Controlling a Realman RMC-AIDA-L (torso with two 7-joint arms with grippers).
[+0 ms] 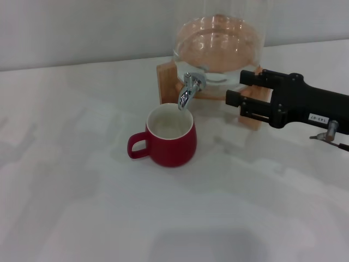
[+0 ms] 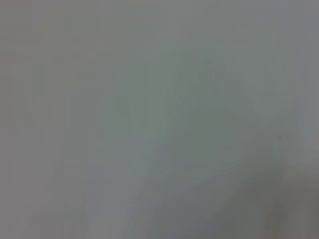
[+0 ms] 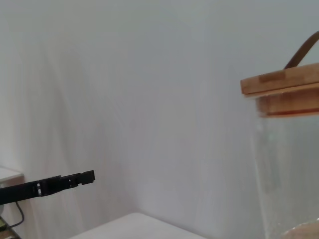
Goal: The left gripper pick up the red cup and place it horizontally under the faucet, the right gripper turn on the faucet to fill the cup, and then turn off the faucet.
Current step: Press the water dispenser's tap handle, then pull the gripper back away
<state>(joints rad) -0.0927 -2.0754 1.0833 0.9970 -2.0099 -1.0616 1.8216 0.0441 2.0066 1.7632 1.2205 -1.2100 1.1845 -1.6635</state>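
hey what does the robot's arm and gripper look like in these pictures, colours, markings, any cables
Only the right gripper shows in the head view: matte black and boxy, with two flat, squared jaws on a black blocky body. A small white label with dark print sits on its side, and a small silver fitting with a thin dark cable hangs below the arm behind it. The left gripper appears at the lower left of the right wrist view.

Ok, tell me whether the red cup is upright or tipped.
Upright: the red cup stands on its base beneath the faucet, white inside facing up, handle sideways.
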